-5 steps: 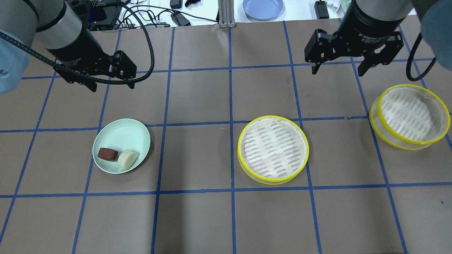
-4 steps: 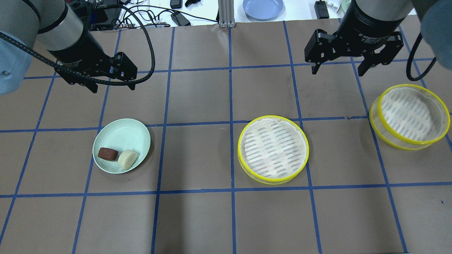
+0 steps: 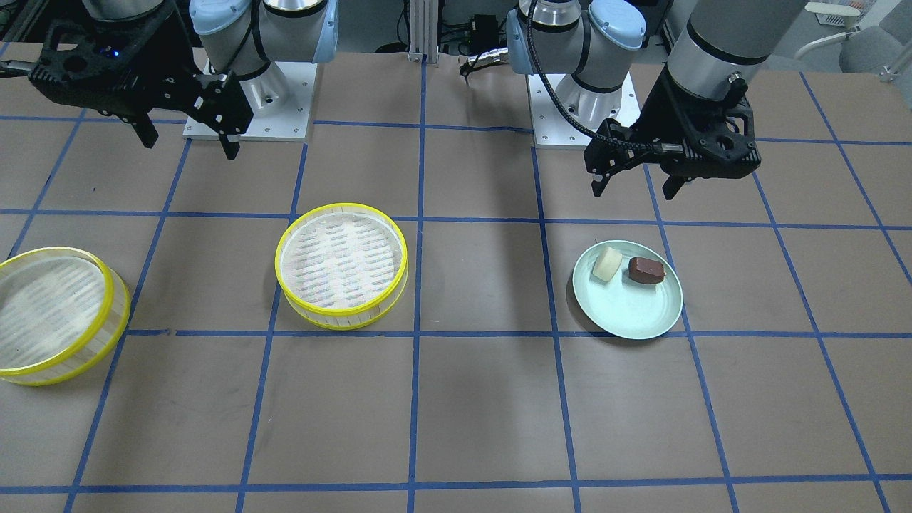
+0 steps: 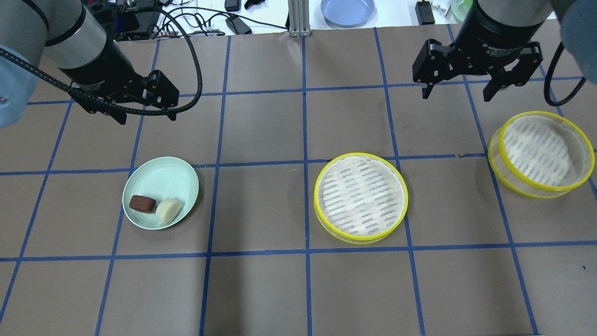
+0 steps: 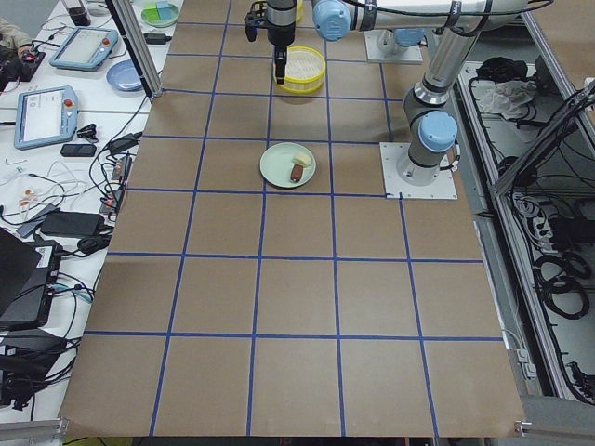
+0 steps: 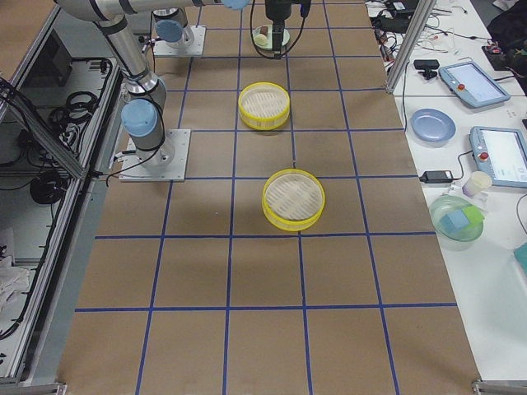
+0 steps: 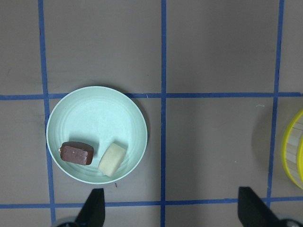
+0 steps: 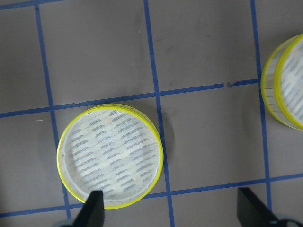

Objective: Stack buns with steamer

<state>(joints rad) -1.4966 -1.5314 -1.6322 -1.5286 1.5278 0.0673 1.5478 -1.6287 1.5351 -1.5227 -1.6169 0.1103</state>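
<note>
A mint-green plate [image 4: 161,179] holds the dark reddish-brown bun [image 4: 142,204] and the cream-white bun [image 4: 168,210], side by side. One yellow-rimmed steamer tray [image 4: 360,198] sits at the table's middle and a second [image 4: 541,154] at the far right; both are empty. My left gripper [image 4: 147,117] is open and empty, hovering behind the plate. My right gripper [image 4: 456,97] is open and empty, behind and between the trays. The left wrist view shows the plate [image 7: 94,113] and both buns ahead of the fingers. The right wrist view shows the middle tray [image 8: 110,156].
The brown table cover carries a blue tape grid. Beyond the far edge stand a blue plate [image 4: 347,10], an aluminium post [image 4: 298,18] and cables. The arm bases [image 3: 249,92] stand at the robot's side of the table.
My right gripper has shifted a little to the right. My left gripper has barely moved. Buns, plate and trays have not moved.
</note>
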